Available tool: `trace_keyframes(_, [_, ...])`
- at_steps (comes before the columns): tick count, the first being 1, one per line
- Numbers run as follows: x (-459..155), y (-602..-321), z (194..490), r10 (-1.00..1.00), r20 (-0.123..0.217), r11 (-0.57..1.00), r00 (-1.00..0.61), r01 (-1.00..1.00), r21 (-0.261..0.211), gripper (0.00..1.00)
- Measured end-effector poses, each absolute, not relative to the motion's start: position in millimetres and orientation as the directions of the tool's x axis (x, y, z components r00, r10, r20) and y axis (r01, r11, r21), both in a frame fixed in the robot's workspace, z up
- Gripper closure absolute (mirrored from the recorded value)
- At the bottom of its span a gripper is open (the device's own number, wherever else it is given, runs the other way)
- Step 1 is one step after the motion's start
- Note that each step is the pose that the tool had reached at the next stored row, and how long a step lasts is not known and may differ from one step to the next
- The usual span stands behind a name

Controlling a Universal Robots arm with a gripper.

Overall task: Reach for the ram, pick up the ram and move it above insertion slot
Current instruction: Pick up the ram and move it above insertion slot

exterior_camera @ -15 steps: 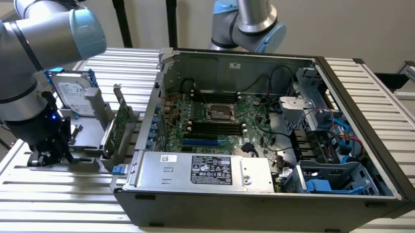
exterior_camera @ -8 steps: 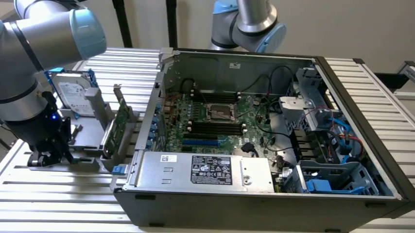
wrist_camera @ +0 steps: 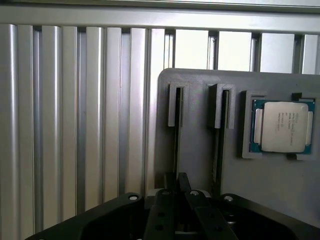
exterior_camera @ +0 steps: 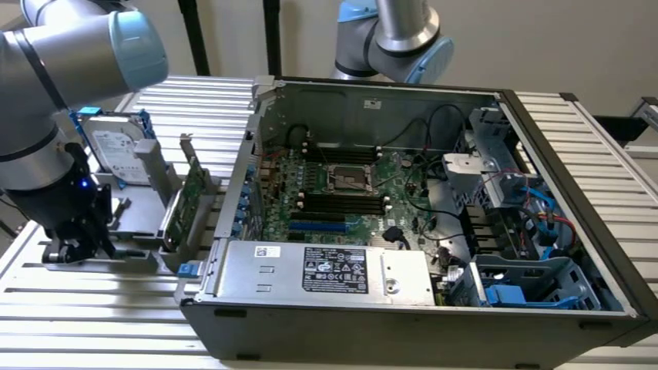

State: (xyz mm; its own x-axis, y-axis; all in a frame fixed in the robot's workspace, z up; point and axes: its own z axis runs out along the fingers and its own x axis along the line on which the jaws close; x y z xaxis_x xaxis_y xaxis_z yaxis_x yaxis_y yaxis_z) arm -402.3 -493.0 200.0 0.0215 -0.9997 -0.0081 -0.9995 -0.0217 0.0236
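In the wrist view the ram (wrist_camera: 177,145) stands edge-on as a thin dark strip in one groove of a grey holder (wrist_camera: 200,82). My gripper (wrist_camera: 178,182) is down over the near end of that strip, with its black fingers (wrist_camera: 167,192) drawn together on nothing. In the exterior view the gripper (exterior_camera: 72,248) sits low at the holder (exterior_camera: 129,231) on the exterior view's left, well apart from the motherboard's black slots (exterior_camera: 340,206) inside the open computer case.
A second thin stick (wrist_camera: 218,150) stands in the neighbouring groove, and a processor chip (wrist_camera: 282,126) lies beside it. A green expansion card (exterior_camera: 185,204) stands between the gripper and the case, and a hard drive in a blue frame (exterior_camera: 111,146) behind the gripper. Another arm (exterior_camera: 396,38) stands behind the case.
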Motion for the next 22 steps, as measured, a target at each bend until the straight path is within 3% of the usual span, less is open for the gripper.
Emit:
trace_keyframes(8, [-402, -493, 216, -1.000, -0.008, -0.022, 0.022, -0.999, 0.024, 0.86])
trace_keyframes(22, [-400, -493, 278, -1.000, -0.006, -0.024, 0.024, -0.999, 0.024, 0.86])
